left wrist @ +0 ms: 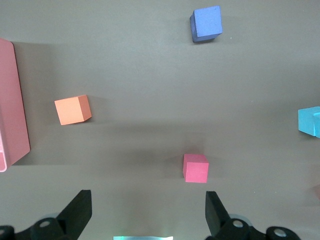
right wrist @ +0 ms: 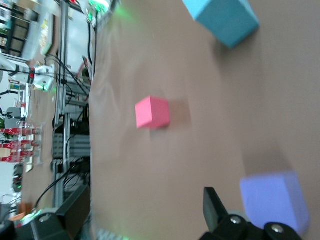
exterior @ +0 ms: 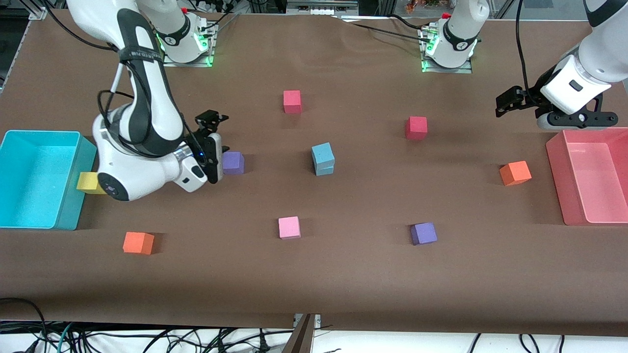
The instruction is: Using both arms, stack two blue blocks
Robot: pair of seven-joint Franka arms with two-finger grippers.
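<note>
Two blue blocks (exterior: 323, 159) sit stacked mid-tabletop, top one twisted slightly off the lower. Right tool (exterior: 214, 147) is high over the tabletop just beside a purple cube (exterior: 233, 163), at 9 o'clock from the stack in the front view; fingers (right wrist: 216, 207) spread, nothing between them. Right wrist view catches that purple cube next to one finger, a pink cube (right wrist: 152, 112) farther out, and the stack at the frame edge. Left tool (exterior: 510, 100) hangs over the tabletop at the left arm's end, above the pink bin (exterior: 573, 196); fingers (left wrist: 78, 212) spread wide, empty. Left wrist view shows a red cube (left wrist: 195, 167) between the finger lines, well clear of them, plus an orange cube (left wrist: 73, 109) and another purple cube (left wrist: 206, 23). From the stack, clock-wise in the front view: pink-red cube (exterior: 292, 101) at 11, red cube at 2, orange cube at 3, purple cube at 4, light pink cube (exterior: 289, 227) at 7, second orange cube (exterior: 138, 242) at 8. Yellow cube (exterior: 88, 182) touches the cyan bin (exterior: 29, 215) at the right arm's end, partly hidden by the right arm.
</note>
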